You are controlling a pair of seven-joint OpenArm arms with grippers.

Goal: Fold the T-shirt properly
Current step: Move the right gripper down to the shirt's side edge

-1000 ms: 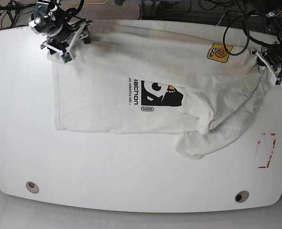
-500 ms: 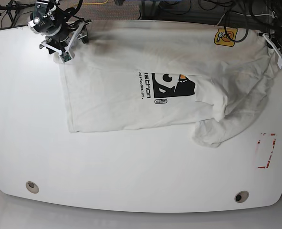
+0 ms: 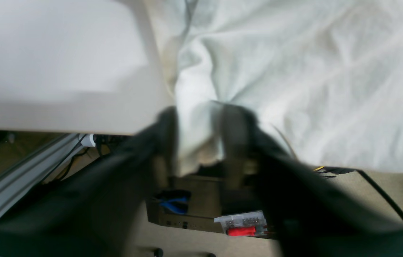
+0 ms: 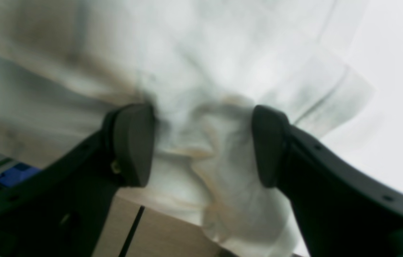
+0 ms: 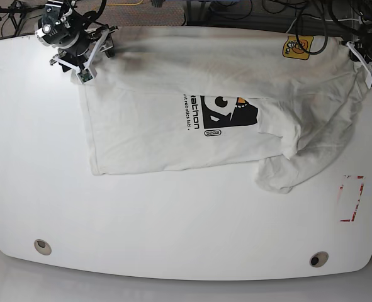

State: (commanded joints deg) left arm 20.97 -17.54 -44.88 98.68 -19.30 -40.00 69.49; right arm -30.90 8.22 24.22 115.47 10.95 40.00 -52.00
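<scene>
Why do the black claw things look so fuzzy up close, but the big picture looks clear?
In the left wrist view, the left gripper sits close to the lens and smears into dark blur; in the right wrist view, the T-shirt looks soft and streaky; the base view is sharp, the print readable.

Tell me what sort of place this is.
Likely a robotics lab: a white table with two arms at a T-shirt, loose cables behind its far edge, and red tape marks on the tabletop.
</scene>
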